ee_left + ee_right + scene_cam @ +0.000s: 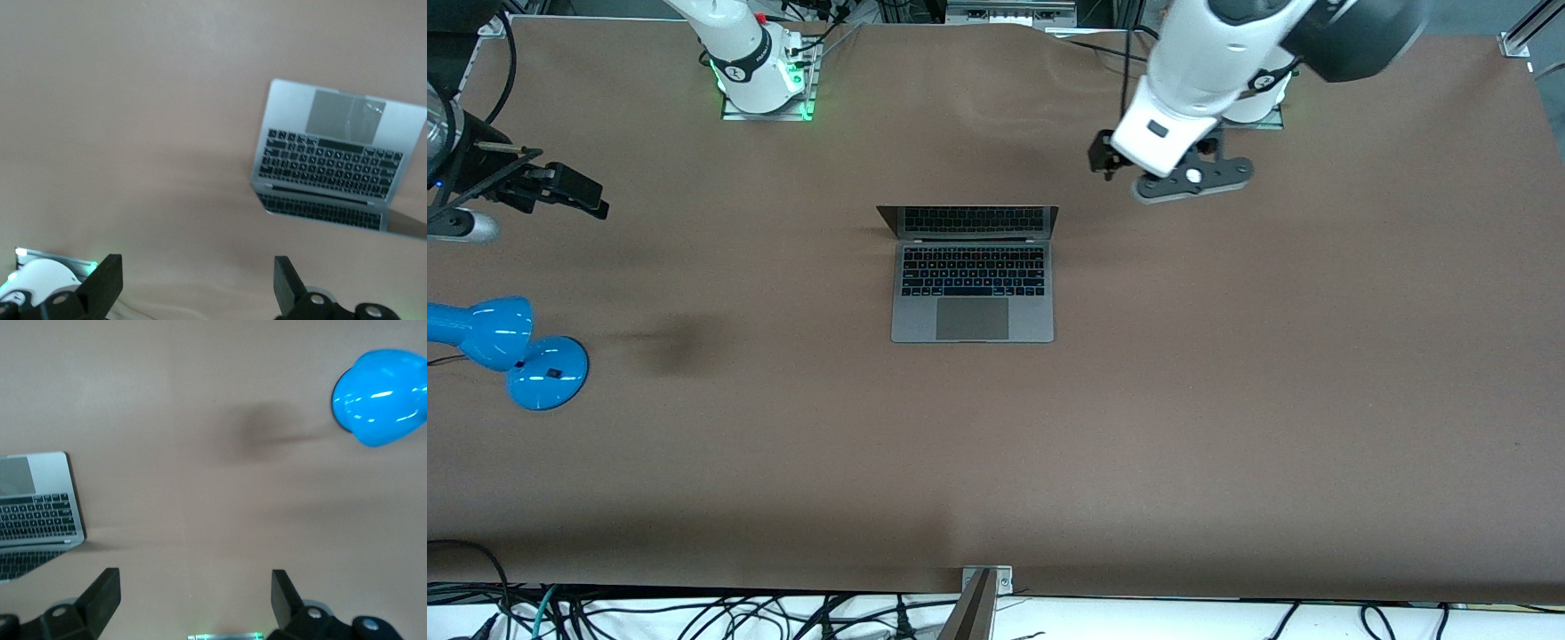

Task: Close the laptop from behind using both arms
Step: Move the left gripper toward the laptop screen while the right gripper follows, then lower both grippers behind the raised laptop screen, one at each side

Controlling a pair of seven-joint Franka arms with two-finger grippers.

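The space-grey laptop (pixel 972 293) lies open in the middle of the table, its lid (pixel 967 220) upright on the side toward the robot bases. It also shows in the left wrist view (pixel 333 157) and at the edge of the right wrist view (pixel 37 513). My left gripper (pixel 1107 164) hangs open and empty over the bare table, between the laptop and the left arm's base; its jaws (pixel 198 283) stand wide apart. My right gripper (pixel 583 196) is open and empty (pixel 195 600) over the table toward the right arm's end, well apart from the laptop.
A blue desk lamp (pixel 511 351) stands near the right arm's end of the table, nearer the front camera than the right gripper; its head shows in the right wrist view (pixel 380 390). The left arm's green-lit base (pixel 40 280) shows in the left wrist view.
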